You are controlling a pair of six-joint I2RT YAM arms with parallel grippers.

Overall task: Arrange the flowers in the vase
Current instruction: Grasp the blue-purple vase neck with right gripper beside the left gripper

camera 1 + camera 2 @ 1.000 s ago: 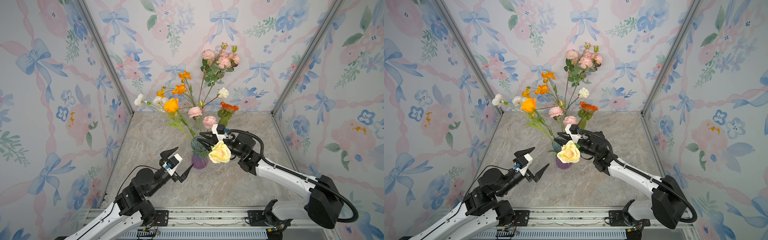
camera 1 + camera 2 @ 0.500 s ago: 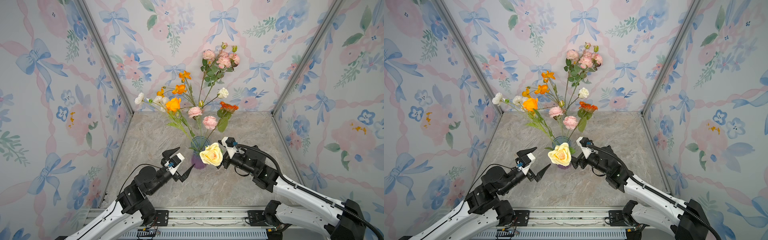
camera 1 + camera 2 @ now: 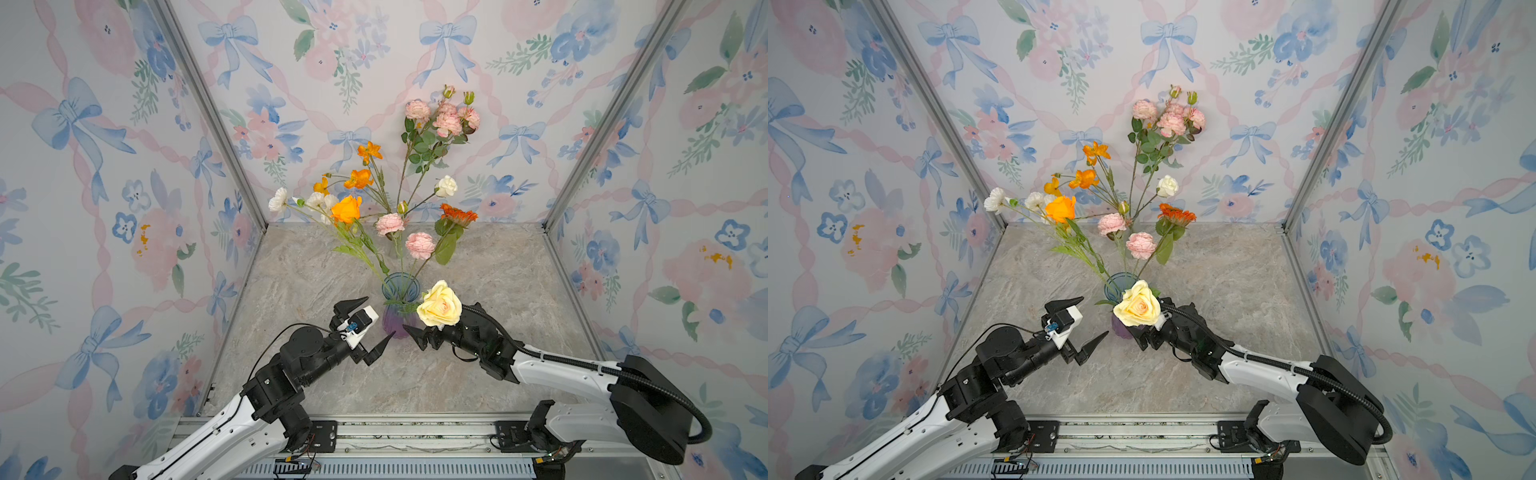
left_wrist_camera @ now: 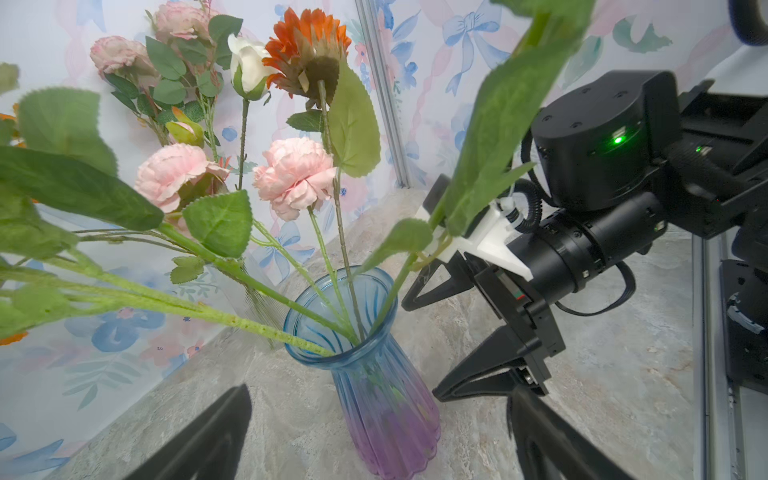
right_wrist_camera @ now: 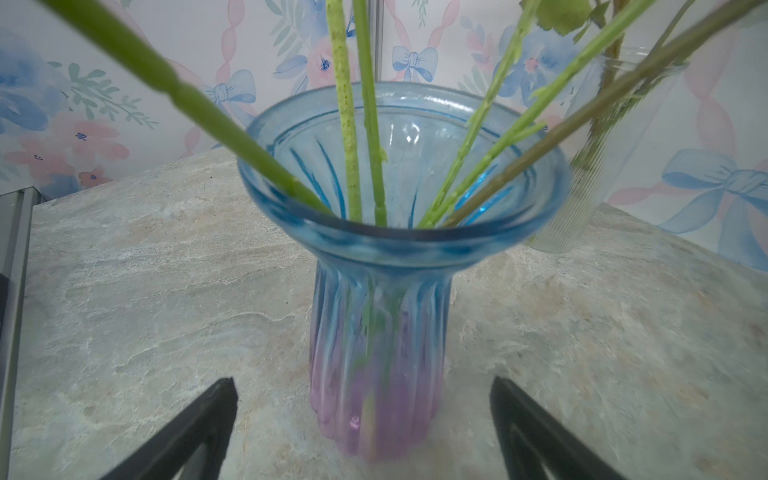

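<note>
Bow-patterned wallpaper (image 3: 124,166) walls in a grey marbled table (image 3: 498,270). Mid-table stands the blue-to-purple vase (image 3: 397,320), with the flowers (image 3: 390,223) fanning from 10 to 1 o'clock and a cream rose (image 3: 439,305) leaning toward 4. The left hand (image 3: 380,316), at the vase's 8 o'clock, points at it, spread wide and empty. The right hand (image 4: 420,350), at 4 o'clock, reaches in low, equally wide. Whether its tips touch the glass I cannot tell. In both top views the rose hides much of that hand. A clear ribbed glass (image 5: 602,145) just behind holds a few stems.
</note>
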